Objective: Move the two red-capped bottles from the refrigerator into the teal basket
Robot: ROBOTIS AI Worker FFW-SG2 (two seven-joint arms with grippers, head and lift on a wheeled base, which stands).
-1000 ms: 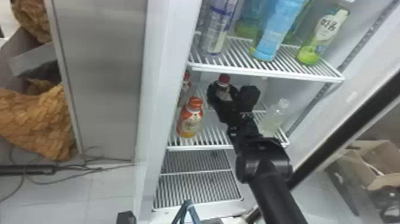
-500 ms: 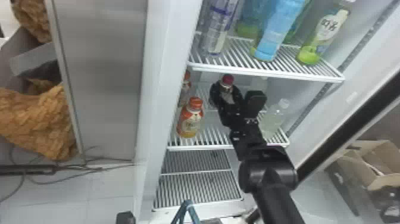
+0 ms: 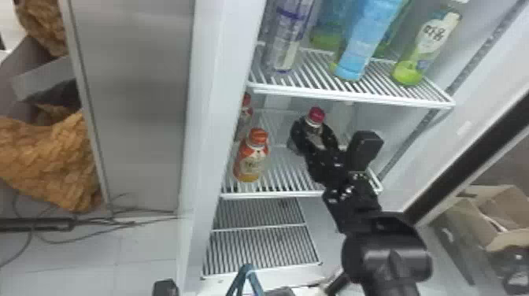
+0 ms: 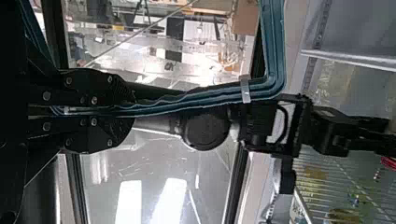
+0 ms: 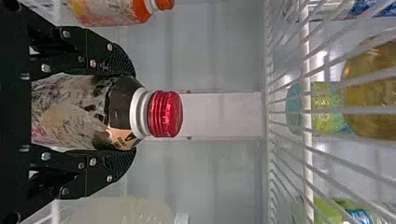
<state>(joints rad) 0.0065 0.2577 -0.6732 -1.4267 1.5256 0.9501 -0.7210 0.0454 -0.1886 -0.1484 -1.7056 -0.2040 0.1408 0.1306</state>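
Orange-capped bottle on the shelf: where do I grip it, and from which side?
I'd grip the orange-capped bottle around its labelled body, below the shoulders, coming in level from the refrigerator's open front, one finger each side. It stands upright near the shelf's front edge, its neck narrower than its body. The left wall is close, so ease that finger in.

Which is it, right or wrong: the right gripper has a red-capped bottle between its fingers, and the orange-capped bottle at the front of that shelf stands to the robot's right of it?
Wrong on the side: the head view shows the orange-capped bottle to the robot's left of the red-capped bottle, which is indeed between the right gripper's fingers.
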